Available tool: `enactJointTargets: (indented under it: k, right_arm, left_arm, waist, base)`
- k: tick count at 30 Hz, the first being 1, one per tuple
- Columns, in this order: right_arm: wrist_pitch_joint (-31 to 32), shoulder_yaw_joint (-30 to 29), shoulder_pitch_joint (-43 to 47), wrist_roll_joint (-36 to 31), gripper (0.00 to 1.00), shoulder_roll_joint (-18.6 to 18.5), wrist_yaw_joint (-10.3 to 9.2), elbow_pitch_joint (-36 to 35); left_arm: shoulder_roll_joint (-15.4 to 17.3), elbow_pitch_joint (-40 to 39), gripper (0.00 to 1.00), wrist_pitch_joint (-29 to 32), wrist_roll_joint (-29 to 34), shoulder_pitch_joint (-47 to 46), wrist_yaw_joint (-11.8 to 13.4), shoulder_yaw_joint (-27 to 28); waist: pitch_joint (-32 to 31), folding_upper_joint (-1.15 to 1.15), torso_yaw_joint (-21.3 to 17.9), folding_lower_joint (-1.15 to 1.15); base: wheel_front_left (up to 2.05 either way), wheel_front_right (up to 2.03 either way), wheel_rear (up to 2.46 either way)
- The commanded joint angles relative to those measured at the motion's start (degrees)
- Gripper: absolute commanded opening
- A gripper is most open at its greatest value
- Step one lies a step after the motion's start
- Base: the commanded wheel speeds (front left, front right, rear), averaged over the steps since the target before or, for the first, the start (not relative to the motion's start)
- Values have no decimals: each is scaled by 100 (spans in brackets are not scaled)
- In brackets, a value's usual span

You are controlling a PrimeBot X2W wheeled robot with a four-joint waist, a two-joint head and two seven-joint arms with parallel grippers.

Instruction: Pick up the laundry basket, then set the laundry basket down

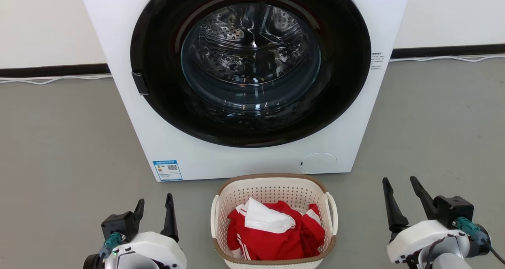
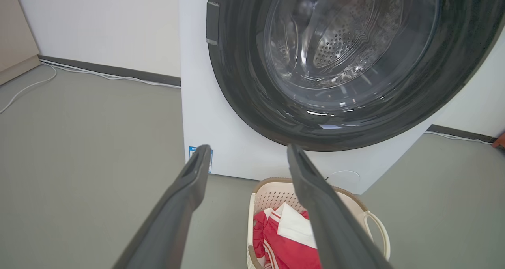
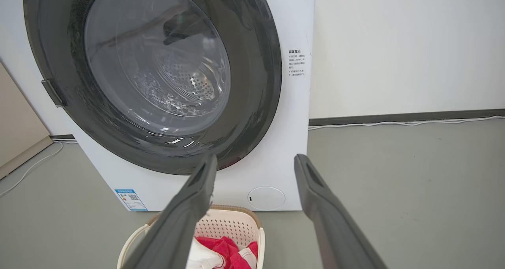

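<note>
While the grey floor (image 1: 59, 142) spreads over the whole scene, a white front-loading washing machine (image 1: 221, 162) stands on it before a pale wall (image 1: 39, 24); its round dark door (image 1: 158, 115) with the glass window is closed; just before the machine, near it but not touching, the laundry basket (image 1: 272, 190) sits upright on the floor, between the two arms; a red and white garment (image 1: 272, 237) lies crumpled inside it; the left gripper (image 1: 155, 198) hovers at the basket's left side and the right gripper (image 1: 399, 179) at its right side, a little farther off; neither touches the basket; both have the jaws spread wide and hold nothing; a small blue label (image 1: 167, 170) sits on the lower left corner of the machine front
</note>
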Motion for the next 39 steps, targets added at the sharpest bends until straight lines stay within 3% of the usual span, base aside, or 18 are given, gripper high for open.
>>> enactJointTargets:
  k: [1,9,10,21,25,39]
  right_arm:
    - [-79,110,-40,-58,100,-21,34,-141]
    - [-79,137,-53,-78,100,-4,34,-117]
    - [2,7,6,-14,0,21,-1,24]
    - [155,-32,217,446,0,130,-4,173]
    - [210,-39,234,712,0,139,-3,103]
    - [409,-89,261,1577,0,170,1,-114]
  left_arm:
    - [74,-170,100,-36,-14,-110,-14,191]
    - [74,-183,100,-36,2,-119,-20,158]
    - [-2,-11,0,0,0,6,0,-2]
    - [-33,161,0,143,-413,219,-68,83]
    - [-30,99,0,202,-650,225,-106,112]
    - [-18,-98,0,411,-1422,226,-231,228]
  waist:
    - [-2,-1,7,0]
    - [-22,-1,48,0]
    - [-23,-1,48,0]
    - [-24,-1,59,13]
    - [-7,-1,65,1]
    - [21,-1,85,0]
  base:
    - [0,0,0]
    - [0,0,0]
    - [0,0,0]
    - [0,0,0]
    - [0,0,0]
    - [0,0,0]
